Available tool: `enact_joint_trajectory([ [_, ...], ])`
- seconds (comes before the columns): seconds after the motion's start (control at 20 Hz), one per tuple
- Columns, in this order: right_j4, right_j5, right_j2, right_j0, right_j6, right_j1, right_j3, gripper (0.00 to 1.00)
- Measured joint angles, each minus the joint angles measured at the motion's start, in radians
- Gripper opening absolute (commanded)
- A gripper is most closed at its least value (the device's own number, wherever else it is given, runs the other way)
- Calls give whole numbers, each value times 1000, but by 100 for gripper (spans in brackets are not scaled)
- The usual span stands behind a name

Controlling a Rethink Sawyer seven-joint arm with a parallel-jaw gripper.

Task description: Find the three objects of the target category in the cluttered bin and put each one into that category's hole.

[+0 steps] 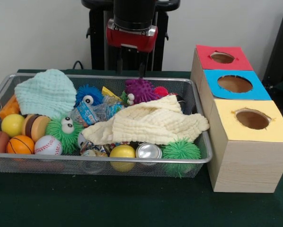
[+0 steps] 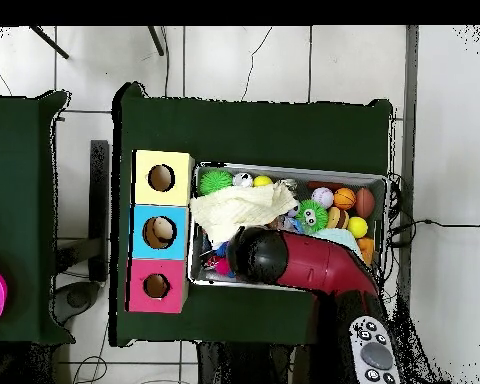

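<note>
A wire mesh bin (image 1: 103,161) holds mixed clutter. In it lie a cream cloth (image 1: 148,123), a mint cloth (image 1: 46,92), a purple spiky toy (image 1: 141,90), a blue fuzzy toy (image 1: 88,96), a green fuzzy toy with eyes (image 1: 65,130), a green spiky ball (image 1: 181,150), a yellow ball (image 1: 122,152), a baseball (image 1: 48,145), a small basketball (image 1: 20,144) and a metal can (image 1: 148,151). My gripper (image 1: 131,71) hangs open above the bin's far edge, just behind the purple toy, holding nothing. In the overhead view the arm (image 2: 284,262) hides it.
Beside the bin stands a wooden box with a red hole (image 1: 222,57), a blue hole (image 1: 234,83) and a yellow hole (image 1: 252,119). From above the same box (image 2: 161,232) sits left of the bin (image 2: 284,167). Snack packets (image 1: 92,112) lie between the cloths.
</note>
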Motion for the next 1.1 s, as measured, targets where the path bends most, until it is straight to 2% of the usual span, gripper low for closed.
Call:
enact_joint_trajectory([
  [0.15, 7, 0, -3, 5, 0, 14, -22, 100],
  [0.75, 34, 9, -11, 20, 0, 93, -208, 100],
  [1.1, 49, 24, -13, 21, 0, 118, -284, 100],
])
